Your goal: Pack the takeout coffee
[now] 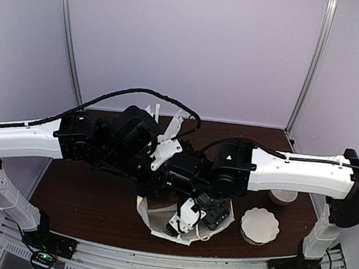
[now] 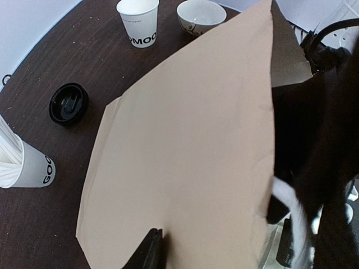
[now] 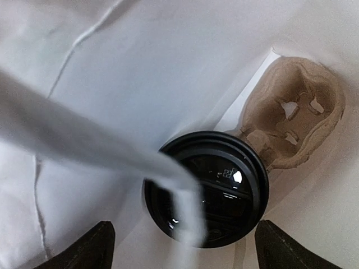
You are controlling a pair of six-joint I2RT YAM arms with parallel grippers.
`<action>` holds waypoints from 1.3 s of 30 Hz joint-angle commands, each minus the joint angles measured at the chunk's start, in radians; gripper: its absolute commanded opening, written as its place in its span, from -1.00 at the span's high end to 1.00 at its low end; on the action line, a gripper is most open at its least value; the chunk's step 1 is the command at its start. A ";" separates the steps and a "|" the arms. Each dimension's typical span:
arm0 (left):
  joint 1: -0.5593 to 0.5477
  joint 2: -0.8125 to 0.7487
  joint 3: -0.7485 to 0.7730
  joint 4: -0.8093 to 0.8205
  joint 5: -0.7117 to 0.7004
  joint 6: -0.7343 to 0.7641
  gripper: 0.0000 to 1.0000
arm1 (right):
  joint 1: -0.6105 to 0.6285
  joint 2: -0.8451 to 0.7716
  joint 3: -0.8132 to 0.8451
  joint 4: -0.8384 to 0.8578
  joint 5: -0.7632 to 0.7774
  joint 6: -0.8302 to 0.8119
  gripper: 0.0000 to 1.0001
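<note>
takeout coffee point(image 3: 224, 185) lid, centre frame: glossy black plastic | bag lining point(image 3: 140, 67), upper left: smooth matt white paper | cup carrier point(image 3: 297, 112), upper right: rough brown moulded pulp | table point(image 2: 56, 56): dark wood-look, dull

Lidless cup point(image 2: 138, 22), loose lid point(image 2: 68, 103), straw cup point(image 2: 28, 168)

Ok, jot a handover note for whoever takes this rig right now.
Right tool: open, down in the paper bag, over the takeout coffee.
Left tool: at the bag's wall; grip unclear.
Coffee: standing in the bag in one slot of the pulp cup carrier.
Done: coffee seems bagged and released.
Left: probably lift the right arm out, then clear the left tool.
</note>
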 commanded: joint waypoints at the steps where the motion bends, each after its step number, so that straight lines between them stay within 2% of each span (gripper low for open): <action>1: 0.007 0.017 -0.001 0.055 0.085 0.002 0.43 | -0.012 0.017 -0.031 0.092 0.083 -0.001 -0.80; 7: 0.020 0.015 -0.011 0.071 0.132 -0.007 0.57 | -0.015 0.030 -0.068 0.141 0.101 -0.024 -0.83; 17: 0.022 0.012 -0.017 0.071 0.144 -0.012 0.61 | -0.038 0.101 -0.035 0.125 0.111 -0.018 -0.80; 26: 0.022 0.005 -0.038 0.082 0.147 -0.021 0.63 | -0.044 0.093 -0.033 0.174 0.151 -0.022 -0.33; 39: 0.022 0.026 -0.028 0.059 0.090 -0.005 0.63 | -0.014 -0.006 0.102 0.015 0.033 0.028 -0.22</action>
